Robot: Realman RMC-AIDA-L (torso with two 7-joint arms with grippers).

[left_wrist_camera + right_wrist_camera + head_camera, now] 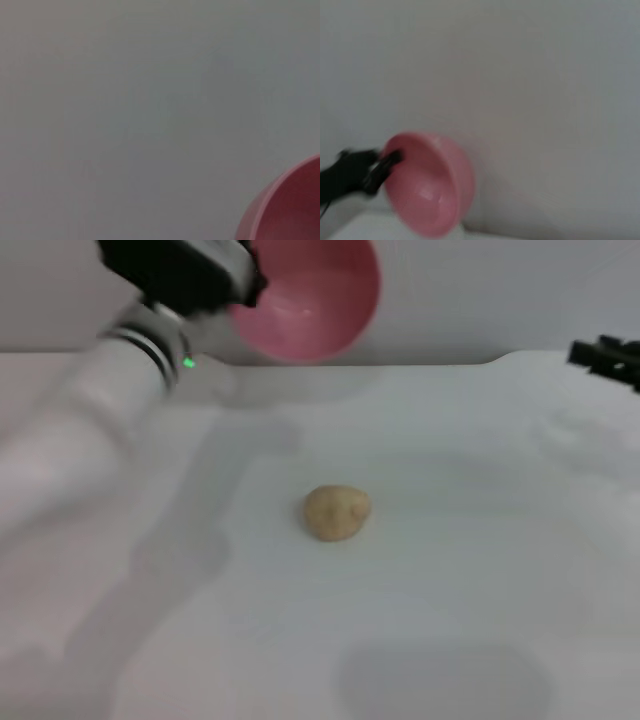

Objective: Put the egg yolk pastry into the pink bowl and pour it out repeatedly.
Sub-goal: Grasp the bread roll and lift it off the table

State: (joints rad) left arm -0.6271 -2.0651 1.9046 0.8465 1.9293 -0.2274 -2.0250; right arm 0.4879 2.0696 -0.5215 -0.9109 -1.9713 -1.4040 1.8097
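Observation:
The egg yolk pastry (337,513), a small tan ball, lies alone on the white table near the middle. The pink bowl (310,300) is held in the air at the far side, tipped on its side with its empty inside facing me. My left gripper (245,280) is shut on the bowl's left rim. The right wrist view shows the same bowl (432,187) with the left gripper (387,162) clamped on its rim. The left wrist view shows only an edge of the bowl (290,210). My right gripper (605,355) is far off at the right edge, away from both.
The white table (450,570) carries only the pastry. A pale wall (500,290) stands behind the table's far edge. My left arm (90,410) reaches across the left side of the table.

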